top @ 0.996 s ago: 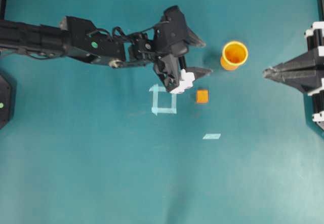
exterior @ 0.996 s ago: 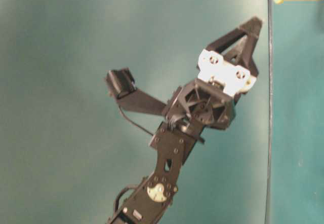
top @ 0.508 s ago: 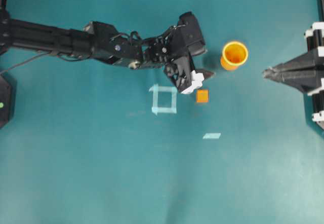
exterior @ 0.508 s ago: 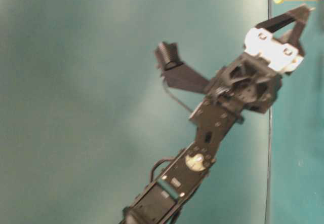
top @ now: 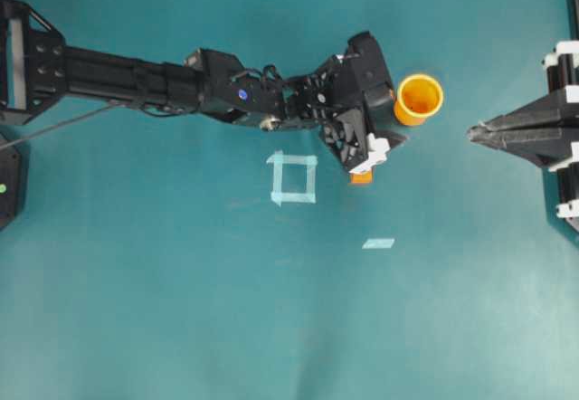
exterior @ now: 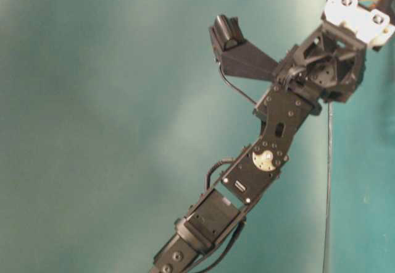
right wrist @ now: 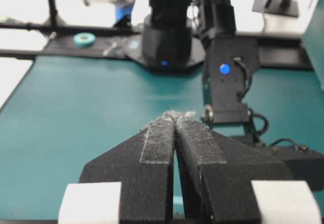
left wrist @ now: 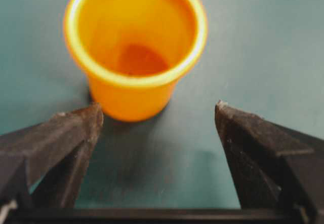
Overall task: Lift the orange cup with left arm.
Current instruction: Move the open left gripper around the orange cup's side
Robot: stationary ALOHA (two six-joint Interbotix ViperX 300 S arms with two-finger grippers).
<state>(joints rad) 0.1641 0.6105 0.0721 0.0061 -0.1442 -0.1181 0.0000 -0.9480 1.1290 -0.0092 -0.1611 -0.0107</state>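
The orange cup (top: 419,99) stands upright on the teal surface (top: 181,309), toward the far right part of it in the overhead view, mouth up and darker orange inside. The left wrist view shows the orange cup (left wrist: 135,46) just ahead of the left hand (left wrist: 157,113), whose 2 black fingers (left wrist: 61,138) are spread wide with nothing between them; the cup sits slightly toward the left finger and neither finger touches it. From overhead, the left hand (top: 391,121) lies just beside the cup, at the end of the left arm (top: 136,79) stretched across from the left edge. A small orange cube (top: 361,177) peeks out from under the hand's white pads. A square of pale tape (top: 292,178) lies near the cube, and a short tape strip (top: 378,243) lies apart, nearer the viewer. The right hand (top: 478,131) rests well apart at the right edge, its fingers (right wrist: 162,143) pressed together, holding nothing.
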